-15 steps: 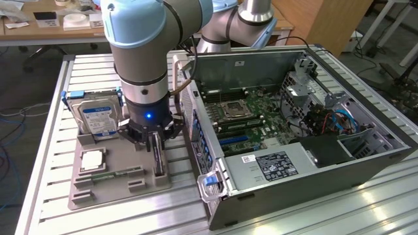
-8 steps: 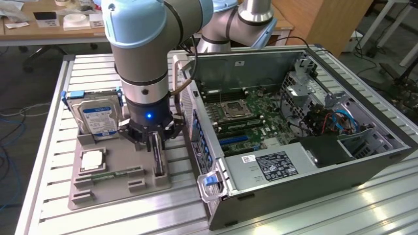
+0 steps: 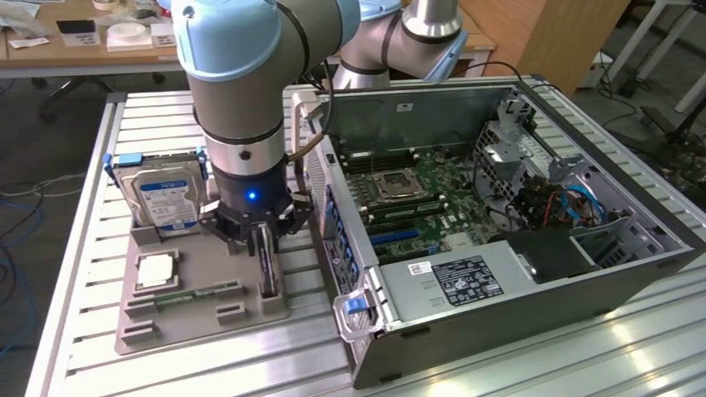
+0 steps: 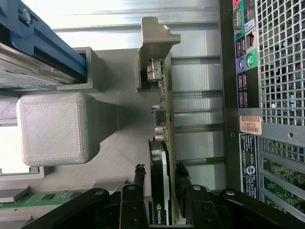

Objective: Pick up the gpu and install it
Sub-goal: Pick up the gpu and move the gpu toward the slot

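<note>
The gpu (image 3: 266, 266) stands on edge in a slot of the grey fixture tray (image 3: 188, 331), a thin dark card. In the wrist view the gpu (image 4: 159, 191) runs away from the camera to its silver bracket (image 4: 155, 47) at the far end. My gripper (image 3: 263, 241) is straight above the card, fingers down on either side. In the wrist view the gripper (image 4: 159, 171) has its black fingertips (image 4: 139, 172) close beside both faces of the card, part open, not shut on it. The card still sits in its slot.
An open computer case (image 3: 617, 273) lies at the exterior view's right, motherboard (image 3: 431, 198) exposed; its rear panel (image 4: 281, 62) is close beside the card. A hard drive (image 3: 165, 194), a processor (image 3: 155, 270) and a green memory stick (image 4: 38, 198) share the tray.
</note>
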Robot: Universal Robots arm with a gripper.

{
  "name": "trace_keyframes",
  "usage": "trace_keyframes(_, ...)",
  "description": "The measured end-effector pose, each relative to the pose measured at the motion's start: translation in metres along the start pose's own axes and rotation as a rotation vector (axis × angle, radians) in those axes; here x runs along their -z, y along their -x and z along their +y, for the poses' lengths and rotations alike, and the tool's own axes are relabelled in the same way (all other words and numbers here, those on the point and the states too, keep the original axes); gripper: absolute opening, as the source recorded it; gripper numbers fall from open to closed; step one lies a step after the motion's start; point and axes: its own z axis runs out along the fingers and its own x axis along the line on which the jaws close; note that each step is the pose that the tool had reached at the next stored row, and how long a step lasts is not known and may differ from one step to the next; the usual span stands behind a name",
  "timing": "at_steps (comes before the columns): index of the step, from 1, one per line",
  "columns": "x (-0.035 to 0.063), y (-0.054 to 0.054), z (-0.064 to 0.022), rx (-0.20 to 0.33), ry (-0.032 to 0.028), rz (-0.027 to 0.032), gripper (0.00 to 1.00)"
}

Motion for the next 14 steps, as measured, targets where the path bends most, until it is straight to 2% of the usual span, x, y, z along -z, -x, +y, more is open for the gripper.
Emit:
trace_keyframes(4, 0.0, 0.0, 0.0, 0.0, 0.0, 0.0001, 0.38)
trace_keyframes(6, 0.0, 0.0, 0.0, 0.0, -0.0001, 0.0, 0.27)
trace_keyframes(14, 0.0, 0.0, 0.0, 0.0, 0.0, -0.0001, 0.27)
